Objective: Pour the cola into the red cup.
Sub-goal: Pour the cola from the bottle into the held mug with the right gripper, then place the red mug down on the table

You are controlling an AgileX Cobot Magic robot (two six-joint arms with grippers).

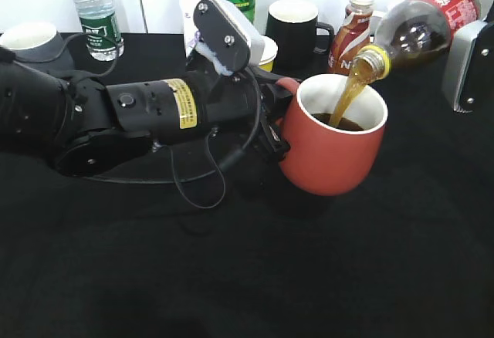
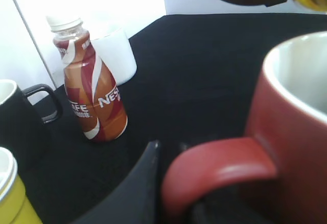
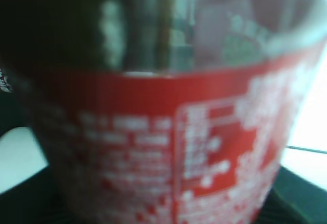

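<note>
**A:** where's the cola (image 1: 428,21) sitting rn?

**B:** upper right of the exterior frame, tipped over. Long axis slants down-left, yellow neck lowest, right over the cup (image 1: 336,133) at center right. Brown stream drops inside it.

**A:** grippers?

**B:** left gripper (image 1: 272,126) pinches the cup handle, jaws closed on it. Right gripper (image 1: 463,45) is at the bottle's label end, but honestly can't tell how its jaws sit; wrist view is just blurry red label.
</note>
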